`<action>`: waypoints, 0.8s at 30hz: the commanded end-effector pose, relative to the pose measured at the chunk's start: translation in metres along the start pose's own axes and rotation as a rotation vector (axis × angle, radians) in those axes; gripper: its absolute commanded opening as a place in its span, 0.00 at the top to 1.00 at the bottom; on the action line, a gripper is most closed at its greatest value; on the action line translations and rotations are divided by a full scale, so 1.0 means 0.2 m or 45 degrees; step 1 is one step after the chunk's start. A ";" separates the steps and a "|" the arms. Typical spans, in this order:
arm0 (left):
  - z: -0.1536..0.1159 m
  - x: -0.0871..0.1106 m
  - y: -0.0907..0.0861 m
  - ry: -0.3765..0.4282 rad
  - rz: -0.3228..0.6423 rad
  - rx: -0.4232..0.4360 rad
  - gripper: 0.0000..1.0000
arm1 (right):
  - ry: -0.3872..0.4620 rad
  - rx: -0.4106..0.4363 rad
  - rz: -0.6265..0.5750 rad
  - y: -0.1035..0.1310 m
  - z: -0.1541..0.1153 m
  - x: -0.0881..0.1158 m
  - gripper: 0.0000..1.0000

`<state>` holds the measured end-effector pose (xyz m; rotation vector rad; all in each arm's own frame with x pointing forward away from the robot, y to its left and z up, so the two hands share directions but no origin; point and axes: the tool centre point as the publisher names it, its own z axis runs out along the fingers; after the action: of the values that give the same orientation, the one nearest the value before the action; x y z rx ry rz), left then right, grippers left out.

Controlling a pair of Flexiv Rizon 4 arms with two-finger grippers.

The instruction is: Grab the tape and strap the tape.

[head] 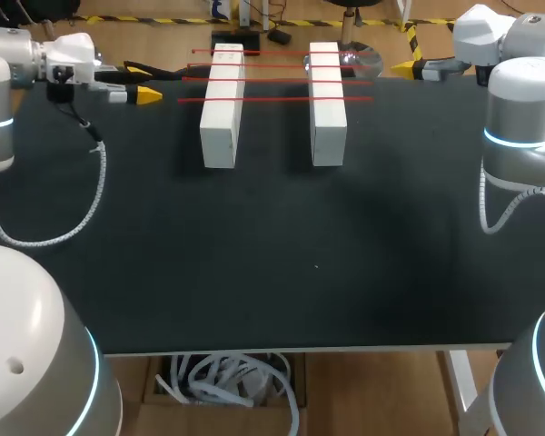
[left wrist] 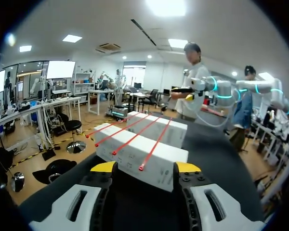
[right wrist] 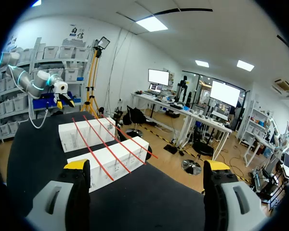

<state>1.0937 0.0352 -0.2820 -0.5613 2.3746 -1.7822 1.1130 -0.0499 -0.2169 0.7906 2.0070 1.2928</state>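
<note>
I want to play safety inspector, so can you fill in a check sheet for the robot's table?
surface: black table, nothing spilled that I can see.
job's things: four red tapes stretched across two white blocks lying side by side at the far end.
clutter: nothing seen.
grippers: left gripper fingers open, right gripper fingers open, both empty.
cables: left arm's cable and right arm's cable, white, hanging in loops.
surroundings: nothing seen reaching over the table.

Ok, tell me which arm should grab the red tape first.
Probably left: the left gripper is open, aimed straight at the red tape ends; the right gripper points to one side.
</note>
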 end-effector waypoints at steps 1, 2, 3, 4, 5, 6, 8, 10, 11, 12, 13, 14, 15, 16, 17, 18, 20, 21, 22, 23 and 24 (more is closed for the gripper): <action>0.04 -0.04 0.02 0.067 0.007 -0.001 0.50 | 0.001 0.001 0.001 0.00 0.00 0.00 0.00; 0.05 -0.04 0.02 0.078 0.012 0.001 0.51 | 0.001 0.001 0.001 0.00 0.00 0.00 0.00; 0.05 -0.04 0.02 0.086 0.014 0.002 0.51 | 0.001 0.001 0.001 0.00 0.00 0.00 0.00; 0.06 -0.04 0.03 0.097 0.020 0.000 0.51 | 0.001 0.001 0.001 0.00 0.00 0.00 0.00; 0.07 -0.04 0.03 0.104 0.025 0.000 0.51 | 0.001 0.001 0.001 0.00 0.00 0.00 0.00; 0.08 -0.04 0.03 0.115 0.031 -0.002 0.51 | 0.001 0.001 0.001 0.00 0.00 0.00 0.00; 0.09 -0.04 0.04 0.141 0.046 0.003 0.51 | 0.001 0.001 0.001 0.00 0.00 0.00 0.00; 0.11 -0.04 0.04 0.157 0.045 0.013 0.51 | 0.001 0.001 0.001 0.00 0.00 0.00 0.00; 0.12 -0.04 0.05 0.170 0.054 0.013 0.51 | 0.001 0.001 0.001 0.00 0.00 0.00 0.00; 0.13 -0.04 0.05 0.174 0.058 0.013 0.51 | 0.001 0.001 0.001 0.00 0.00 0.00 0.00; 0.14 -0.04 0.05 0.184 0.061 0.018 0.51 | 0.001 0.001 0.001 0.00 0.00 0.00 0.00; 0.15 -0.04 0.06 0.192 0.065 0.019 0.51 | 0.001 0.001 0.001 0.00 0.00 0.00 0.00; 0.16 -0.04 0.06 0.208 0.071 0.021 0.52 | 0.001 0.001 0.001 0.00 0.00 0.00 0.00; 0.17 -0.04 0.06 0.211 0.074 0.021 0.52 | 0.001 0.001 0.001 0.00 0.00 0.00 0.00; 0.18 -0.03 0.07 0.221 0.074 0.021 0.52 | 0.001 0.001 0.001 0.00 0.00 0.00 0.00; 0.19 -0.03 0.07 0.235 0.074 0.028 0.51 | 0.001 0.001 0.001 0.00 0.00 0.00 0.00; 0.21 -0.03 0.08 0.252 0.078 0.033 0.51 | 0.001 0.001 0.001 0.00 0.00 0.00 0.00; 0.22 -0.03 0.08 0.253 0.078 0.034 0.51 | 0.001 0.001 0.001 0.00 0.00 0.00 0.00; 0.23 -0.02 0.08 0.265 0.081 0.039 0.51 | 0.001 0.001 0.001 0.00 0.00 0.00 0.00; 0.23 -0.02 0.08 0.269 0.082 0.044 0.51 | 0.001 0.001 0.001 0.00 0.00 0.00 0.00; 0.24 -0.02 0.09 0.275 0.080 0.050 0.51 | 0.001 0.001 0.001 0.00 0.00 0.00 0.00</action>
<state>1.1012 -0.0010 -0.3059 -0.3453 2.4335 -1.8986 1.1130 -0.0499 -0.2169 0.7905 2.0070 1.2929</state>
